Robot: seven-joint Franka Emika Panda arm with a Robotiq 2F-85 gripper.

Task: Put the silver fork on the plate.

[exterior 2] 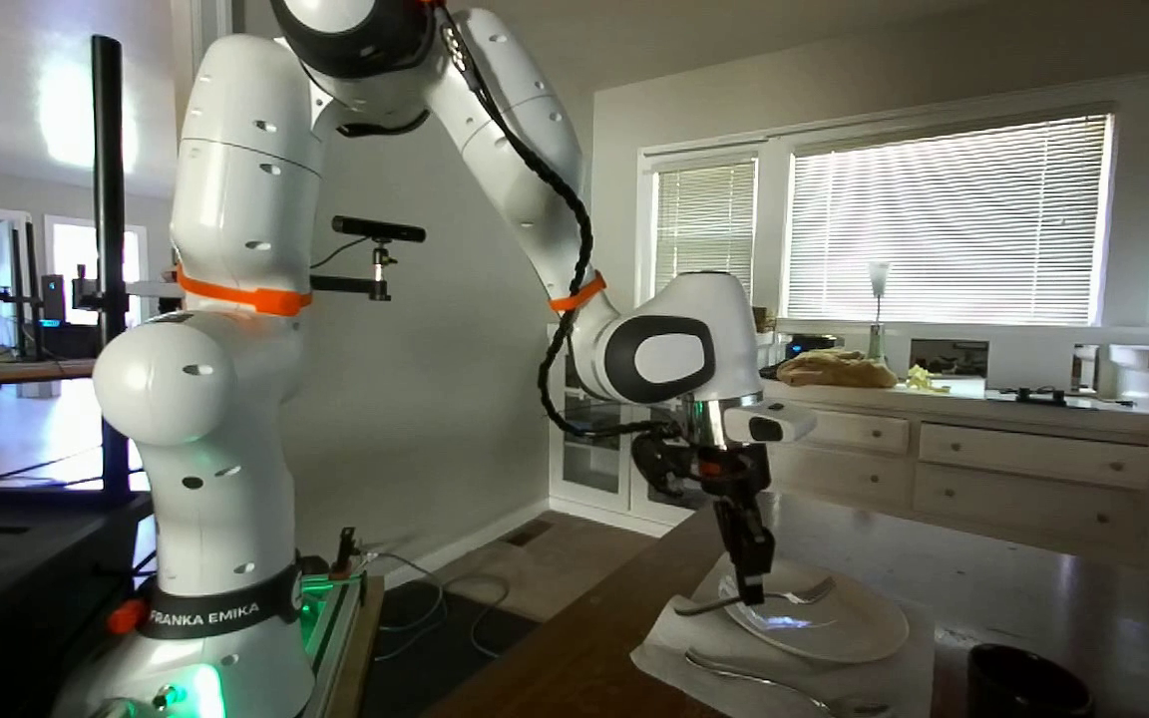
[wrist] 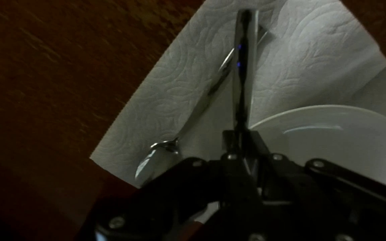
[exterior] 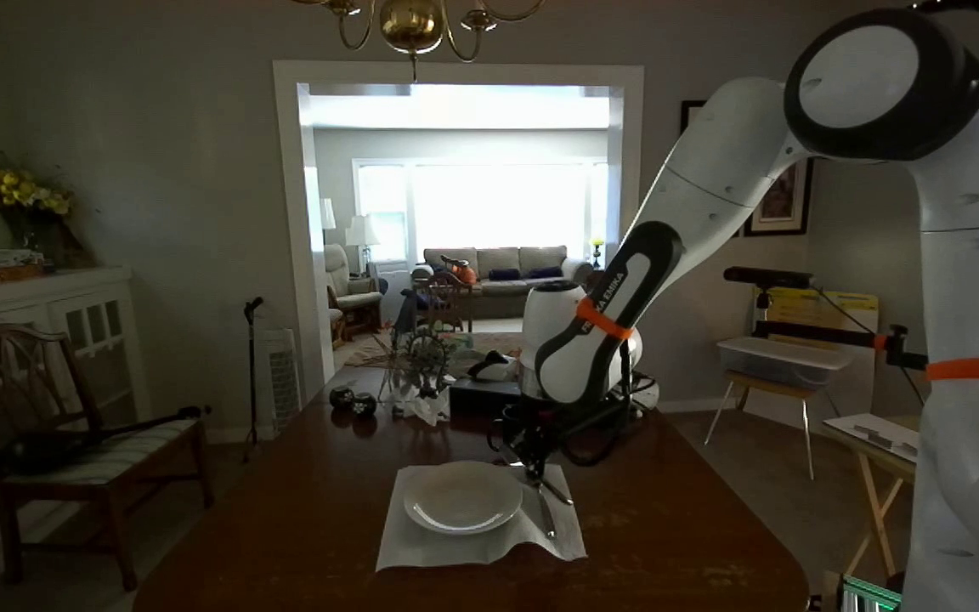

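Gripper (exterior 2: 752, 590) closed, fork (wrist: 246, 67) pinched crosswise near mid-length. Fork held across plate's rim, handle end over napkin (wrist: 300, 67); tines reach past the rim, over the plate. Likely light, stiff, hard to break, but slick and thin, so could pivot in the pinch. Mid-length hold seems right, balance-wise. Plate looks hard, may clatter, so lower gently. Spoon (wrist: 196, 111) lies on napkin, not the target.

Exterior view: mat (exterior: 421, 548) on bench (exterior: 676, 544), nearer near edge | plate (exterior: 462, 501) on mat | loose utensil (exterior: 547, 515) on mat, between plate and bench right edge | jaws (exterior 2: 752, 590) above mat by plate's right rim, fork (exterior 2: 802, 597) between them | two round items (exterior: 364, 404) toward far-left corner | box (exterior: 483, 398) toward far edge | cup (exterior 2: 1025, 686) on bench, beside mat
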